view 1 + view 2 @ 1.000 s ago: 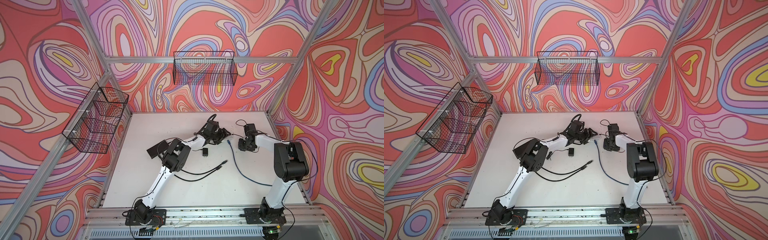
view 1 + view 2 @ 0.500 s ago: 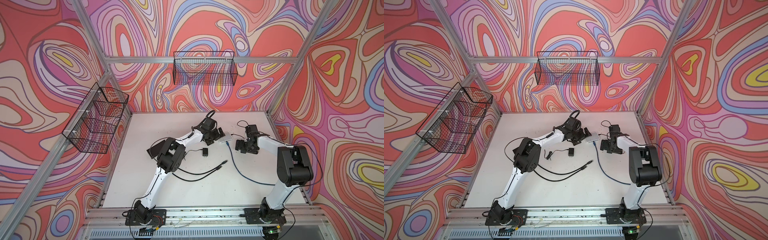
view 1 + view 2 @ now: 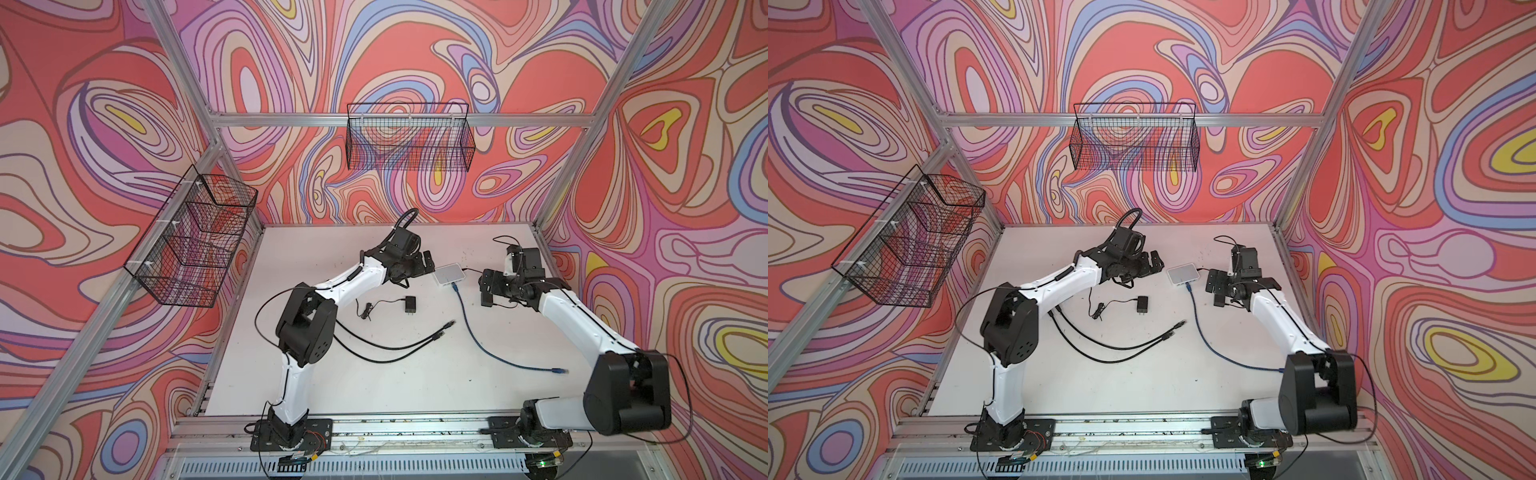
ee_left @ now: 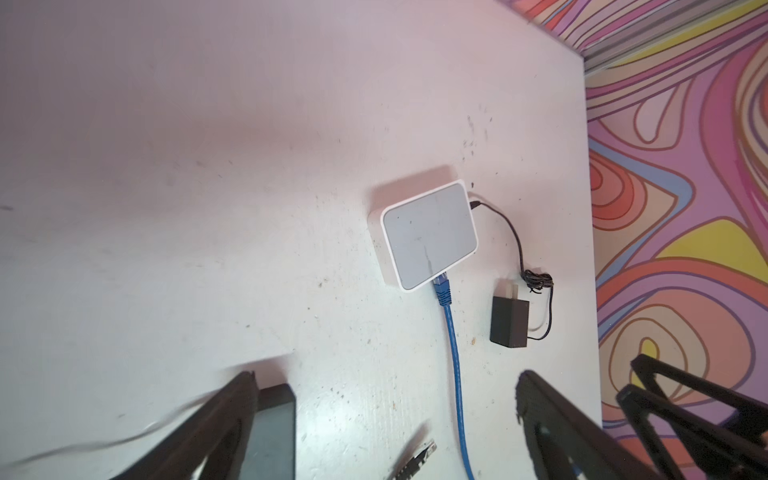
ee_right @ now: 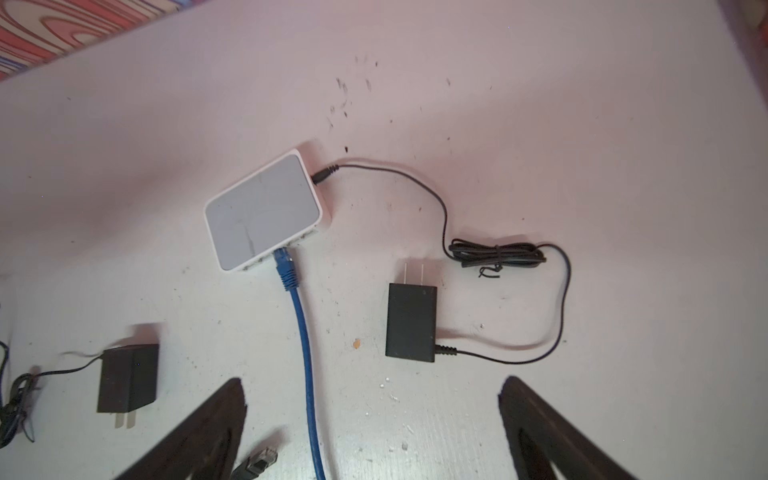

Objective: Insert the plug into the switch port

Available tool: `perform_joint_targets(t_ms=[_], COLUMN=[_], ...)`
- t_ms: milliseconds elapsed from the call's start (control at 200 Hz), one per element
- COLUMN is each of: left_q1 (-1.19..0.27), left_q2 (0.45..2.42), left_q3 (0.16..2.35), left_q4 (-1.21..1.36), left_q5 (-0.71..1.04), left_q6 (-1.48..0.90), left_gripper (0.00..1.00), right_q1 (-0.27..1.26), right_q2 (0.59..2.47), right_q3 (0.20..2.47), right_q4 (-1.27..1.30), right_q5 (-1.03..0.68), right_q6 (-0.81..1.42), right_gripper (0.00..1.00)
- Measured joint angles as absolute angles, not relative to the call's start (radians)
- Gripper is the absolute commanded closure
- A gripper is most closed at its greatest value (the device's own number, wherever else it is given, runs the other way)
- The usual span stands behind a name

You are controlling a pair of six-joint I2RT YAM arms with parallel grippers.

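The white switch lies flat on the table between my two grippers. The blue plug sits in a port on its side, and its blue cable trails toward the front. My left gripper is open just left of the switch, with nothing between its fingers. Just right of the switch is my right gripper, also open and empty.
A black power adapter lies by the switch, its cord plugged into the switch's end. A second adapter and two black cables lie in the middle. The blue cable's free end rests at the right. Wire baskets hang on the walls.
Both grippers have opened and drawn back from the switch, the left one leftward and the right one upward. The switch now lies uncovered with the blue plug in it.
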State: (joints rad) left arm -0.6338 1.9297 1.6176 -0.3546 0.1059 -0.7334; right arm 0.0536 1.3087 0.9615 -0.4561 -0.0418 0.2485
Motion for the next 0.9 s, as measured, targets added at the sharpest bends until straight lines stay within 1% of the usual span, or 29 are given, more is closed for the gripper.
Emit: perform_joint_targets(t_ms=[130, 240, 326, 496, 661, 796, 896], left_q1=[-0.634, -0.633, -0.626, -0.57, -0.47, -0.331, -0.258], left_q2=[1.722, 1.577, 1.5, 1.396, 1.308, 1.242, 1.224], left_q3=[1.448, 1.251, 1.094, 0.825, 0.624, 0.462, 0.406], left_q4=[-0.273, -0.144, -0.049, 0.145, 0.308, 0.448, 0.496], left_q5=[-0.064, -0.231, -0.34, -0.472, -0.533, -0.494, -0.451], left_q6=[-0.598, -0.446, -0.342, -0.152, -0.058, -0.032, -0.014], left_gripper=[0.0, 0.0, 0.0, 0.0, 0.0, 0.0, 0.0], right_q1=[0.054, 0.054, 0.054, 0.054, 0.054, 0.054, 0.054], right_q2=[1.201, 1.132, 1.077, 1.028, 1.114, 1.184, 1.213], right_q3=[0.91, 0.803, 0.689, 0.46, 0.429, 0.396, 0.376], right_q4=[-0.368, -0.24, -0.115, 0.185, 0.286, 0.411, 0.474], right_q5=[-0.023, -0.01, 0.006, 0.052, 0.071, 0.105, 0.136], right_q6=[0.26, 0.267, 0.269, 0.244, 0.145, 0.102, 0.078], right_gripper=[0.02, 0.02, 0.01, 0.02, 0.02, 0.02, 0.02])
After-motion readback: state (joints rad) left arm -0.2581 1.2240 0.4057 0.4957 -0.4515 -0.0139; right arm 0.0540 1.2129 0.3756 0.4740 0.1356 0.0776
